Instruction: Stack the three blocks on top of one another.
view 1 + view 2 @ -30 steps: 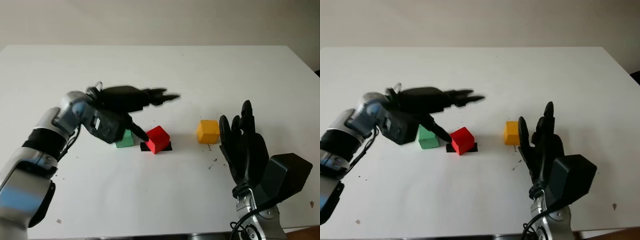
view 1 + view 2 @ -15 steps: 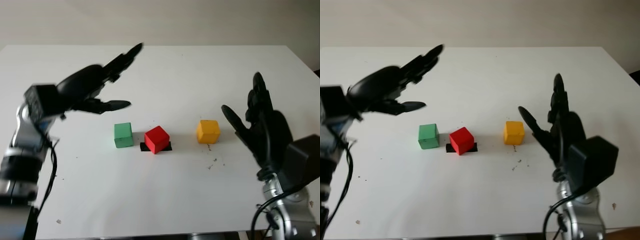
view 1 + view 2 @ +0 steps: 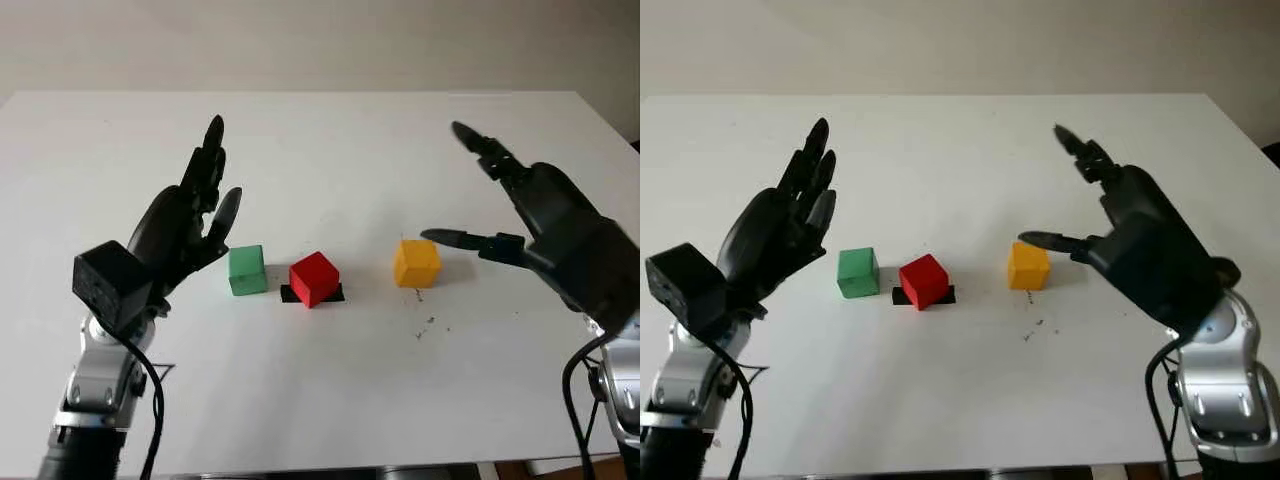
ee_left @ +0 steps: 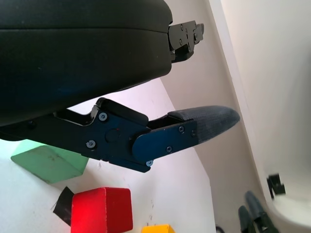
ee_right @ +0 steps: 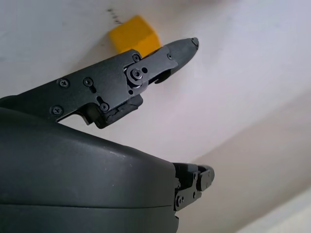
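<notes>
White table (image 3: 320,400), nothing stacked yet: green block (image 3: 247,270), red block (image 3: 314,277) and yellow block (image 3: 415,263) sit in a row. Left hand (image 3: 185,232) and right hand (image 3: 535,225) hover empty, holding nothing.

A white tabletop (image 3: 330,400) fills most of the head views, running back to a pale wall (image 3: 320,40) behind its far edge. A small black patch (image 3: 333,294), flat on the surface, lies near the middle, partly covered. Tiny dark specks (image 3: 428,325) are scattered just right of centre, and a few more dot the surface near the front edge at the left (image 3: 118,441). At the far right edge a dark corner (image 3: 634,143) shows beyond the tabletop.
</notes>
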Robot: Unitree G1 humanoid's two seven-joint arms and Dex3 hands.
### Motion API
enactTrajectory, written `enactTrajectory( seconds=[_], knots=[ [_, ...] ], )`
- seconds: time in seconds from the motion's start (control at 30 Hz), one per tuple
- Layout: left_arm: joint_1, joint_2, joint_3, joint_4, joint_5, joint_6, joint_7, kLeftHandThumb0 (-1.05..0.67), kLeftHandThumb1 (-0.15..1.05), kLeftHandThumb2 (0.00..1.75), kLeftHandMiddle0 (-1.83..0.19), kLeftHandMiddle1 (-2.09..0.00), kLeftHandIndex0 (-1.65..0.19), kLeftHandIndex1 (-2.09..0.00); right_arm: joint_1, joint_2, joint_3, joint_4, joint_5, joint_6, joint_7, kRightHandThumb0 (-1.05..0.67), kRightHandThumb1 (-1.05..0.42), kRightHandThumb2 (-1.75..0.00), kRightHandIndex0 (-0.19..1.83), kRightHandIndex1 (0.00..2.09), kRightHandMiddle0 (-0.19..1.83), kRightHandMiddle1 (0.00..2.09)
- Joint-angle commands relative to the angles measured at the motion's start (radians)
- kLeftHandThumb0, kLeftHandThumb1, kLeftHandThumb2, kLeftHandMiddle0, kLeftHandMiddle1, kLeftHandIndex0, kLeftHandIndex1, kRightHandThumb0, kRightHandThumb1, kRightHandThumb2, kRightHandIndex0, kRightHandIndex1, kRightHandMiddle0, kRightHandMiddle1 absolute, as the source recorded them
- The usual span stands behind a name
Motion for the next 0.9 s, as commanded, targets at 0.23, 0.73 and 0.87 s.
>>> enactTrajectory(
  seconds=[0.23, 0.73, 0.87],
  knots=[
    [0.070, -0.064, 0.019, -0.032, -0.013, -0.019, 0.034, -0.64, 1.05, 0.74, 0.19, 0.00, 0.19, 0.00, -0.028, -0.073, 0.129, 0.100, -0.177, -0.117, 0.046, -0.58, -0.81, -0.05, 0.00, 0.07, 0.29, 0.08],
    [0.063, -0.092, 0.047, -0.009, -0.034, -0.074, 0.047, -0.62, 1.05, 0.75, 0.19, -0.02, 0.19, 0.00, -0.038, -0.068, 0.211, 0.241, -0.371, -0.269, 0.048, -0.65, -0.85, -0.06, 0.05, 0.07, 0.38, 0.09],
    [0.063, -0.085, 0.037, -0.024, -0.012, -0.062, 0.049, -0.63, 1.05, 0.75, 0.19, -0.01, 0.19, 0.00, -0.034, -0.054, 0.207, 0.275, -0.377, -0.302, 0.016, -0.63, -0.86, -0.06, 0.07, 0.08, 0.40, 0.09]
  ],
)
